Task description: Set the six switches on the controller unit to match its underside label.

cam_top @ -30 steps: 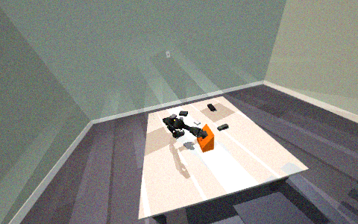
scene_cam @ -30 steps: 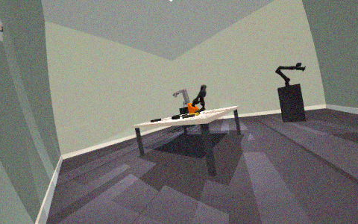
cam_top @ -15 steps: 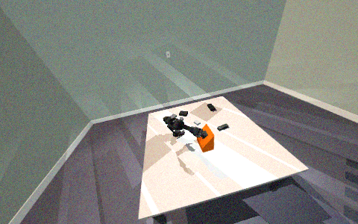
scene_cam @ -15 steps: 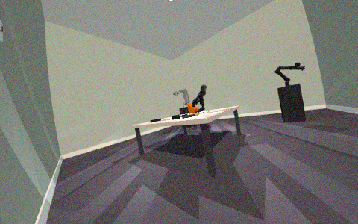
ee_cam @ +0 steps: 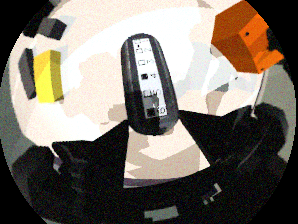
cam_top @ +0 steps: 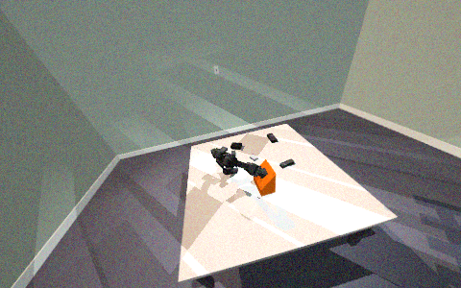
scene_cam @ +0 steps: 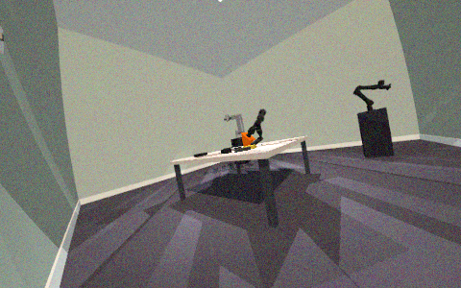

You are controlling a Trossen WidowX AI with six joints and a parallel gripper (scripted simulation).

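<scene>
In the wrist view, the dark grey controller unit [ee_cam: 129, 82] shows its underside, with its white label facing the camera. Its near end looks nearer to the camera than its far end, so it seems tilted. On the label, the squares by 2 and 3 look empty, 4 and 6 look filled, and 5 looks empty but lies partly in shadow; 1 is faint. The rocker switches are hidden beneath. My gripper [ee_cam: 153, 117] is shut on the unit's near end, a fingertip at each side. In the top and exterior views the fingers are too small to make out.
An orange block [cam_top: 265, 185] [scene_cam: 247, 139] [ee_cam: 237, 42] stands to the unit's right in the wrist view. A yellow block [ee_cam: 48, 77] lies to the left, beside a dark module [ee_cam: 27, 75]; another dark module [ee_cam: 52, 28] is farther off. More dark parts [cam_top: 287, 163] [scene_cam: 201, 155] lie on the bench.
</scene>
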